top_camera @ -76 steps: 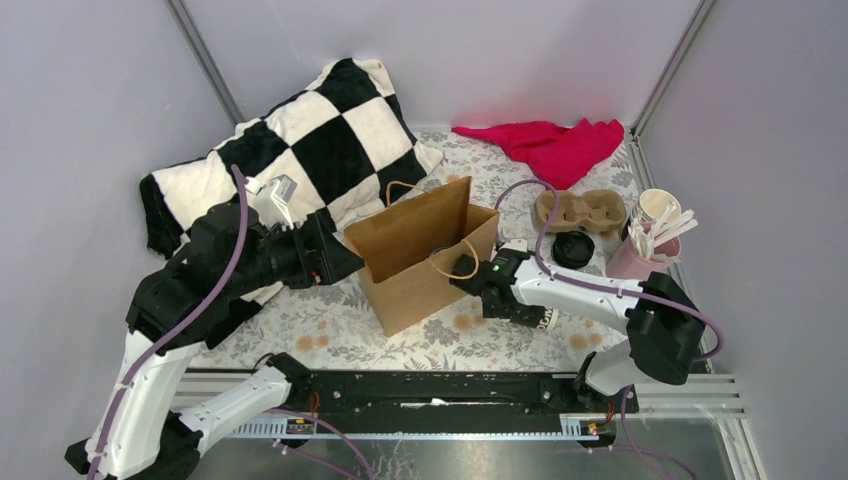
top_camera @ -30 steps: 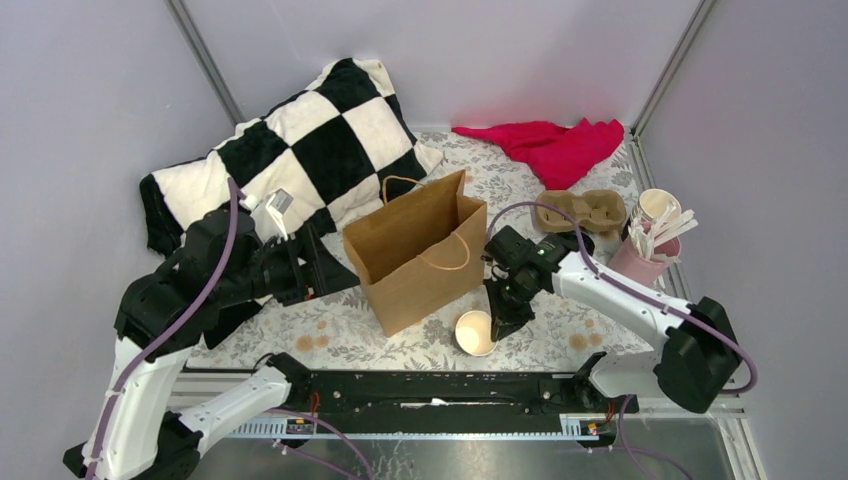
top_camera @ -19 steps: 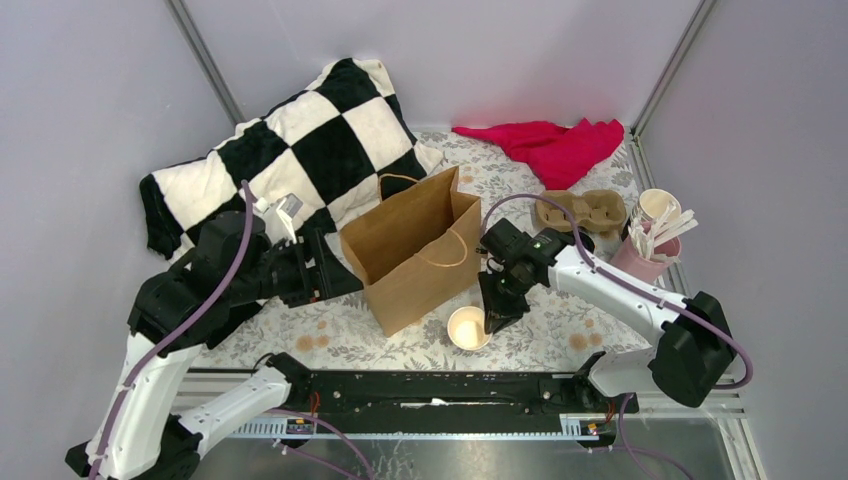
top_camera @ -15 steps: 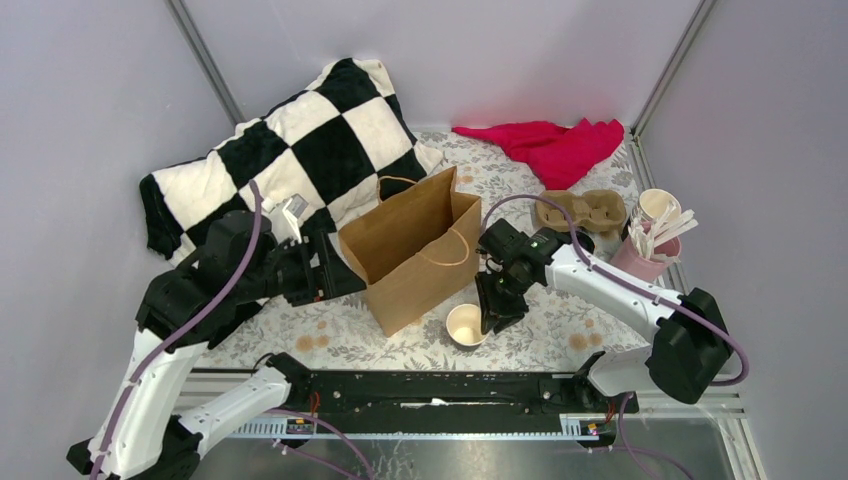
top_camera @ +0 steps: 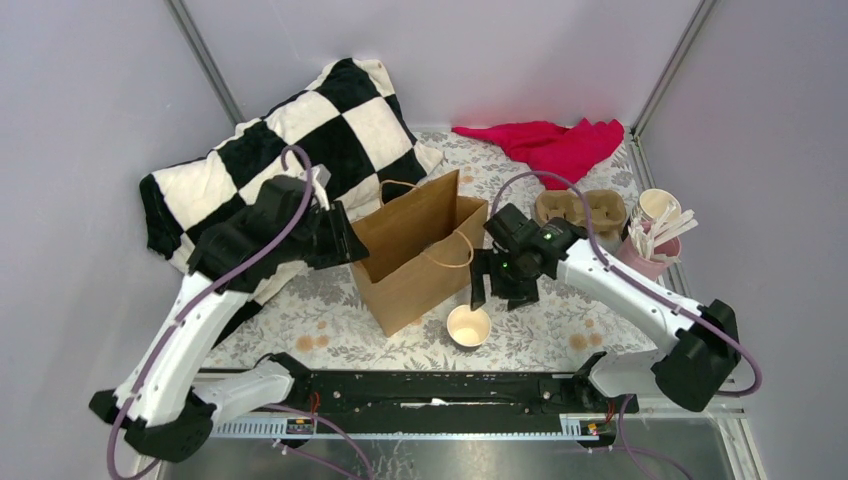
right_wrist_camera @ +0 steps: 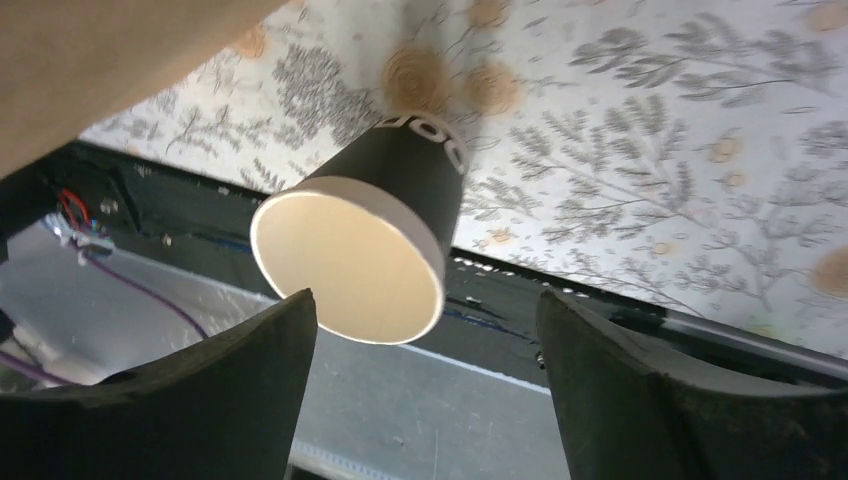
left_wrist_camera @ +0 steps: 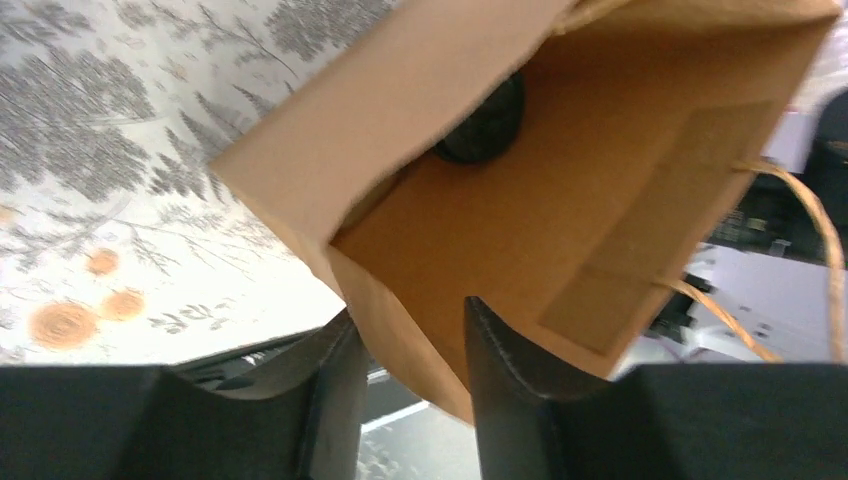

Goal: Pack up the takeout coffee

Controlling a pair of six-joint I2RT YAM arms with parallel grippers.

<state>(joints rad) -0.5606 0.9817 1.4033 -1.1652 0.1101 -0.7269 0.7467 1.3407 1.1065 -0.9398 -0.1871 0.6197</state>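
One cup (top_camera: 468, 326) released, table's (top_camera: 560, 330) near edge | right gripper (right_wrist_camera: 425, 305) wide, empty; left gripper (left_wrist_camera: 405, 325) astride bag (top_camera: 415, 270), hold unclear | unpacked

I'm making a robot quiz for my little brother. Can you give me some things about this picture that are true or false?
1. The brown bag stands open on the table. True.
2. The cup beside the bag has a lid on. False: its top is open.
3. The right gripper is squeezing the cup. False: its jaws are wide apart, off the cup.
4. A red cloth lies at the far end of the table. True.
5. The pillow is striped blue. False: it has black and white squares.
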